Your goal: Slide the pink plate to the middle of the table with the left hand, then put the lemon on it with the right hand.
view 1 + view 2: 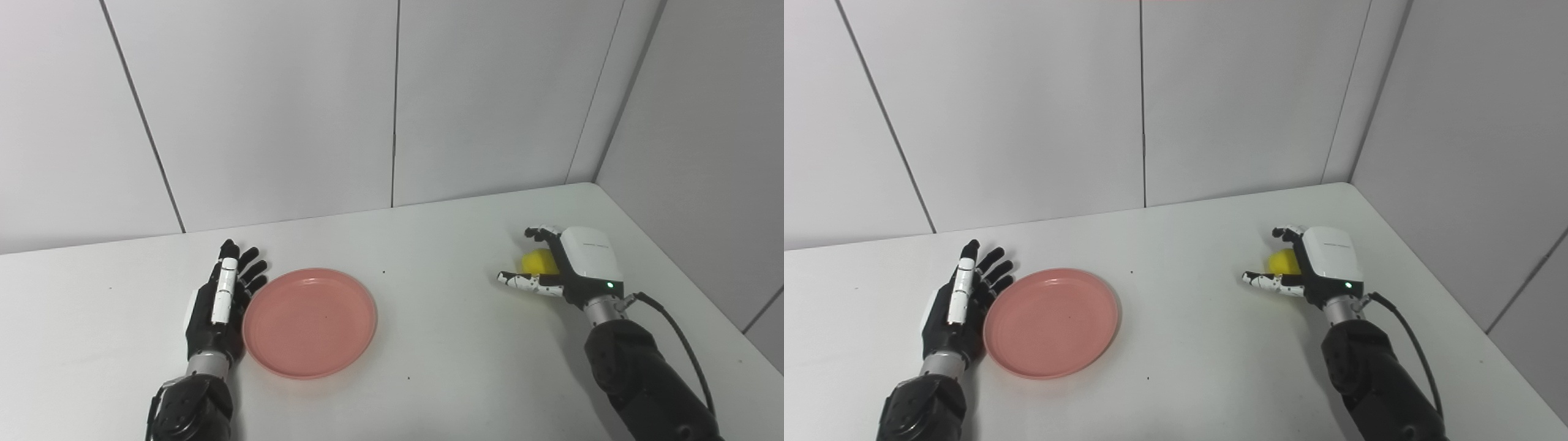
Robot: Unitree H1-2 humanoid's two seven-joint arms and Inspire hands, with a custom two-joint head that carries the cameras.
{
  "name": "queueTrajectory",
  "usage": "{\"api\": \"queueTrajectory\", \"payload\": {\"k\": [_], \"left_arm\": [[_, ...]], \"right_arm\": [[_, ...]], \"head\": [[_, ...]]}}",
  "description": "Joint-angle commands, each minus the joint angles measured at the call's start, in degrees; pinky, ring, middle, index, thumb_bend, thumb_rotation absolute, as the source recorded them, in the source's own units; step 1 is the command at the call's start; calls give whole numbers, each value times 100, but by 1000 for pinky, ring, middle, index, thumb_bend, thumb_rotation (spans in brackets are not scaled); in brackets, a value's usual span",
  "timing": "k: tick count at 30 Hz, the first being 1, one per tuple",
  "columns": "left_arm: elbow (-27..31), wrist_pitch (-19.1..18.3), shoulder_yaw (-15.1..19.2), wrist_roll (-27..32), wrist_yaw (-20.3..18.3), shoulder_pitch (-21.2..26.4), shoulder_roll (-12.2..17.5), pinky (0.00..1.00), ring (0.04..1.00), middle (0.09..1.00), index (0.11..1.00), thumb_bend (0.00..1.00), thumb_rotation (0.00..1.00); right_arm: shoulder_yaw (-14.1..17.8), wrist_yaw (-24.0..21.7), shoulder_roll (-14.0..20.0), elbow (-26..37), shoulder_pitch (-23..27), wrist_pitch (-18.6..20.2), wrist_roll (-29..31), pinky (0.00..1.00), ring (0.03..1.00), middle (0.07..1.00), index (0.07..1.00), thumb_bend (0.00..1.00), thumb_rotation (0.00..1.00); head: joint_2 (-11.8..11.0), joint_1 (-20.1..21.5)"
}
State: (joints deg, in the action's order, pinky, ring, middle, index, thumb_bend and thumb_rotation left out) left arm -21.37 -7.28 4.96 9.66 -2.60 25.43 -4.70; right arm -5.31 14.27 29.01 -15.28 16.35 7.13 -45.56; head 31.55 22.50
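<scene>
The pink plate point(309, 321) lies flat on the white table point(429, 343), left of its middle, with nothing on it. My left hand point(220, 300) rests flat and open against the plate's left rim, fingers pointing away from me. At the right, the yellow lemon point(538, 261) sits on the table, mostly hidden in the cup of my right hand point(569, 266). That hand's fingers point(542, 233) curve over the lemon's far side. The thumb stretches out along its near side, not closed on it.
White wall panels stand close behind the table and along its right side. The table's right edge runs just past my right arm. A black cable point(680, 343) loops from the right wrist.
</scene>
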Motion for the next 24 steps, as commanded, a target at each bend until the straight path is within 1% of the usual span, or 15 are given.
{"api": "queueTrajectory", "payload": {"k": [1,6,9,12,14,19,21,24], "left_arm": [[-287,-381,35,24,105,-320,-17,865,836,865,956,655,774],[-267,-386,23,24,93,-330,-15,862,836,870,957,650,777],[-251,-405,15,8,101,-330,-8,855,838,869,953,654,774],[-240,-419,3,1,85,-329,10,852,838,869,953,653,775],[-181,-462,-21,-23,94,-338,14,838,840,868,955,650,786],[-166,-497,9,8,123,-332,3,837,833,866,950,659,771],[-132,-521,8,9,126,-335,-1,839,829,863,944,669,768],[-128,-528,3,-9,135,-333,4,842,825,858,944,664,770]], "right_arm": [[11,100,163,63,240,-114,-14,644,685,709,701,929,725],[-20,92,184,13,231,-112,5,639,678,705,702,933,724],[-23,155,177,-45,228,-141,5,625,664,692,698,935,715],[-40,203,184,-165,244,-192,8,631,668,696,699,944,723],[-51,189,186,-192,244,-179,8,627,666,697,698,938,716],[-58,196,181,-228,230,-149,17,604,649,687,693,940,700],[-53,200,173,-250,221,-167,46,576,630,679,686,944,699],[-29,226,144,-254,197,-210,130,386,479,575,647,929,654]], "head": [[15,-1],[14,-1],[25,-22],[31,-41],[36,-39],[55,-41],[60,-44],[66,-51]]}}
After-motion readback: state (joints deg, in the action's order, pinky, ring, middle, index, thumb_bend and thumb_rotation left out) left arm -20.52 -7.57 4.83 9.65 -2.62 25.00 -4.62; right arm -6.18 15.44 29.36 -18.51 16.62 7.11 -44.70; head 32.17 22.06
